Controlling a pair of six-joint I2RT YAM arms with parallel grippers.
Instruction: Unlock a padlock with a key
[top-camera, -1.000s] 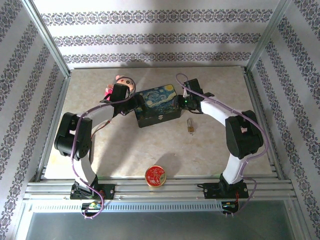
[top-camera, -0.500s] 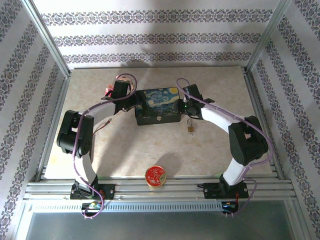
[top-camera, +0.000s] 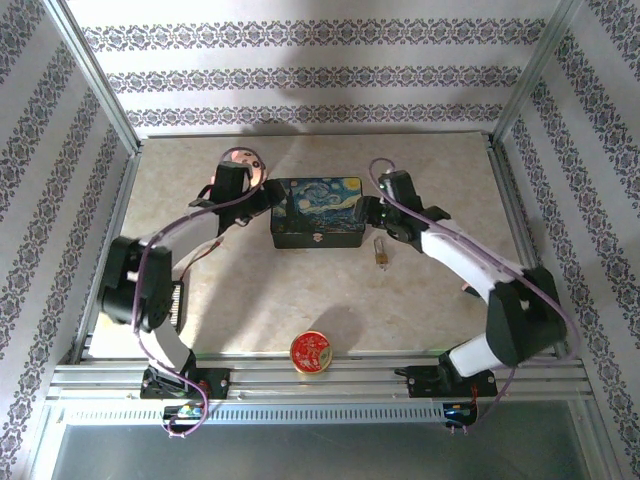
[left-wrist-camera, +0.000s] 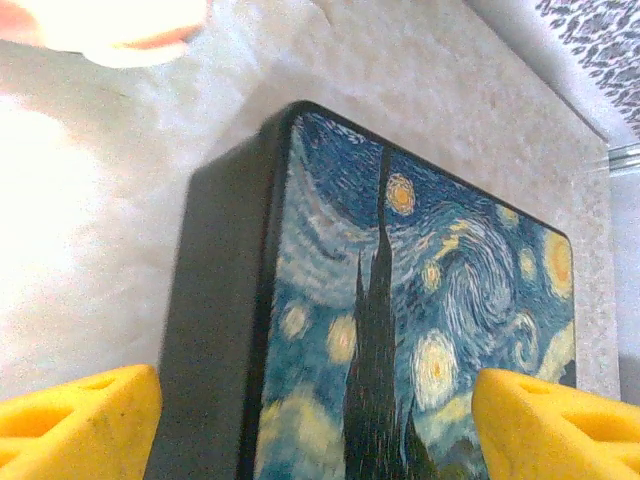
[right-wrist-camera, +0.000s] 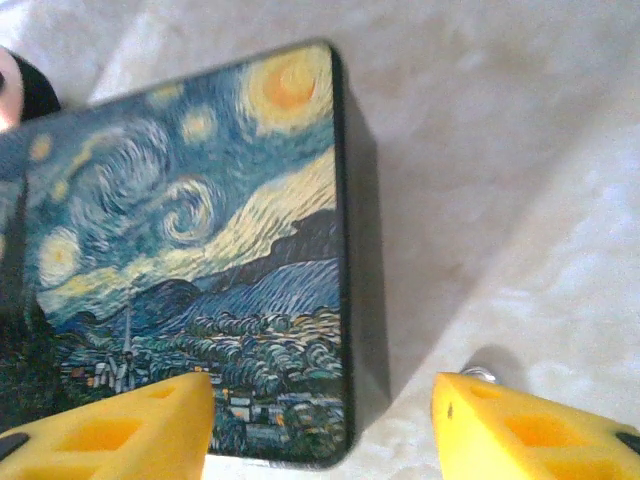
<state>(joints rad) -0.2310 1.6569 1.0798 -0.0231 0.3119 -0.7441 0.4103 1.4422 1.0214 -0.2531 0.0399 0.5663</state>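
The small brass padlock (top-camera: 380, 253) lies on the beige surface (top-camera: 250, 310) just near-right of the starry-painted rectangular box (top-camera: 318, 212); with the left end effector (left-wrist-camera: 315, 430) and right end effector (right-wrist-camera: 325, 430) spread astride its ends, a finger may shove the box onto it.

A painted box (top-camera: 318, 212) blocks the middle of the surface (top-camera: 250, 310), the wide-open left claw (left-wrist-camera: 315, 425) and right claw (right-wrist-camera: 320, 425) crowding its two ends and the padlock (top-camera: 381, 252) lying near its front right corner, while open room stretches forward to a round tin (top-camera: 312, 352) at the near edge.
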